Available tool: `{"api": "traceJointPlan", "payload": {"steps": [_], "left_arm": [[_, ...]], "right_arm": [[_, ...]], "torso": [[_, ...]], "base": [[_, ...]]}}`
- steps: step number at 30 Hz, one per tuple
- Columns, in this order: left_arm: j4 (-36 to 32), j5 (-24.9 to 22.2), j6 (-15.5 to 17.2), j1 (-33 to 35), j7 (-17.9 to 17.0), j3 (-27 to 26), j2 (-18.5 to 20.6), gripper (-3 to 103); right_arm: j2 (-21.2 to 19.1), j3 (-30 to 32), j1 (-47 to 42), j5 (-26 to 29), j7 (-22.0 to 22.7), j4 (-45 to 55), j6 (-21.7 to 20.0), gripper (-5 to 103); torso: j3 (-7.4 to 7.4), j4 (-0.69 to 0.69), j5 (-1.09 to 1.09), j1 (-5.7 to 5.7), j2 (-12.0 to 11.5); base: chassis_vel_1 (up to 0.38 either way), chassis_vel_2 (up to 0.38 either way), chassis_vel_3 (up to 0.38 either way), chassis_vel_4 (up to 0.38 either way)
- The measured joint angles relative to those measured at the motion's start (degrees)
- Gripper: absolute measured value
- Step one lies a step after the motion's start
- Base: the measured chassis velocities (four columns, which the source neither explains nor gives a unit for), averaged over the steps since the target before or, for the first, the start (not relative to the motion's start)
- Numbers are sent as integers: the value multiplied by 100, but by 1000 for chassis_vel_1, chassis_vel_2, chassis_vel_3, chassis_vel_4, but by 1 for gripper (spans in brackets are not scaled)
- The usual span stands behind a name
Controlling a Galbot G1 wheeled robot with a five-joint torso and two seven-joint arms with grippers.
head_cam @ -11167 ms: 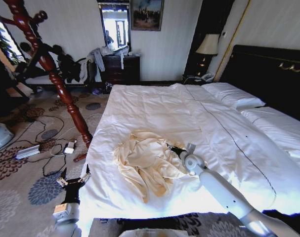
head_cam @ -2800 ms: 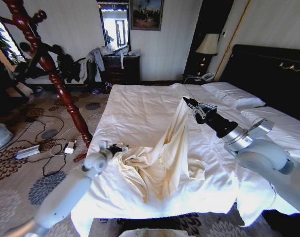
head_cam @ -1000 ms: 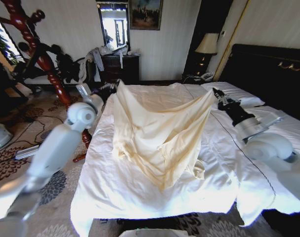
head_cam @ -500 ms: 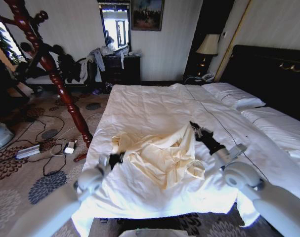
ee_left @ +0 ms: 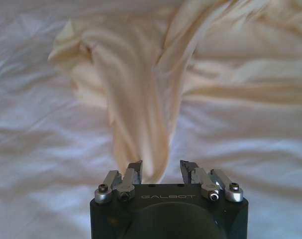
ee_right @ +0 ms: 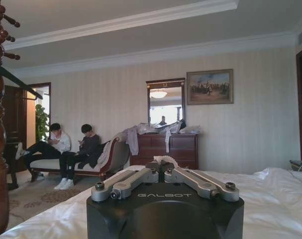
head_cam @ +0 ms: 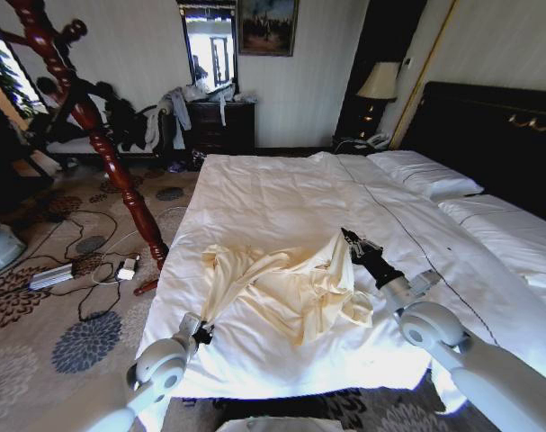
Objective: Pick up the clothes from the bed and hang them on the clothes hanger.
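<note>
Lying rumpled on the white duvet of the large bed (head_cam: 281, 193), the pale cream-yellow thin-fabric garment (head_cam: 277, 288) sits near the foot end, toward the robot's left of the bed's middle. Not yet lifted clear.

Right tool (head_cam: 347, 238): at the garment's far right edge, raised a little, a peak of cloth drawn up to its tip. Right wrist view shows its jaws pressed together with a small scalloped scrap of pale cloth pinched between them (ee_right: 160, 164).

Left tool (head_cam: 201, 331): low at the bed's near left edge. In the left wrist view a long fold of the garment (ee_left: 141, 114) runs down into the gap between its jaws (ee_left: 162, 172); the jaws stand slightly apart, and the cloth lies loose there, not gripped.

Tall red-brown turned wooden coat stand (head_cam: 93, 126) stands on the patterned carpet, left of the bed, well apart from the garment.

Progress judgement: early. One hold point taken at most; lifting the garment off the bed, carrying it over and hanging it all remain.
</note>
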Motion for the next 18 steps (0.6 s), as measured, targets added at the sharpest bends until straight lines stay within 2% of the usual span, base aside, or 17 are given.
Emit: {"api": "traceJointPlan", "payload": {"steps": [1,4,6,8,10,11,12,13,15,17,18], "left_arm": [[0,0,0,0,0,0,0,44],[-35,225,-394,-146,494,-186,-80,61],[40,264,-465,-228,551,-201,-143,61],[271,301,-546,-412,614,-208,-327,72],[355,317,-561,-457,621,-208,-397,72],[536,371,-598,-530,654,-196,-564,83],[655,425,-618,-564,672,-183,-685,83],[1059,657,-741,-709,795,-59,-1128,93],[1166,733,-779,-753,826,-9,-1255,93],[1460,1008,-949,-883,923,143,-1584,101],[1678,1291,-1128,-966,1006,270,-1796,98]], "right_arm": [[0,0,0,0,0,0,0,0],[25,3,16,-8,-2,-41,18,0],[27,4,21,-8,-2,-50,19,0],[26,4,23,-8,-1,-65,20,0],[23,3,23,-8,1,-66,20,0],[7,2,22,-8,5,-67,20,0],[-5,-1,22,-8,5,-66,20,0],[-39,-6,25,-3,10,-78,20,0],[-47,-6,25,-2,13,-84,20,0],[-64,-7,25,1,20,-94,20,0],[-77,-7,25,4,27,-97,19,0]], "torso": [[0,0,0,0,0],[0,3,0,0,0],[0,2,0,0,0],[0,0,0,0,0],[0,0,1,1,0],[1,1,1,1,0],[1,1,0,1,0],[0,3,0,1,0],[1,3,-1,1,0],[1,0,-2,1,-1],[1,-1,0,1,-1]], "base": [[0,0,0,0],[0,0,0,0],[0,0,0,0],[0,0,0,0],[0,0,0,0],[0,0,0,0],[0,0,0,0],[0,0,0,0],[0,0,0,0],[0,0,0,0],[0,0,0,0]]}}
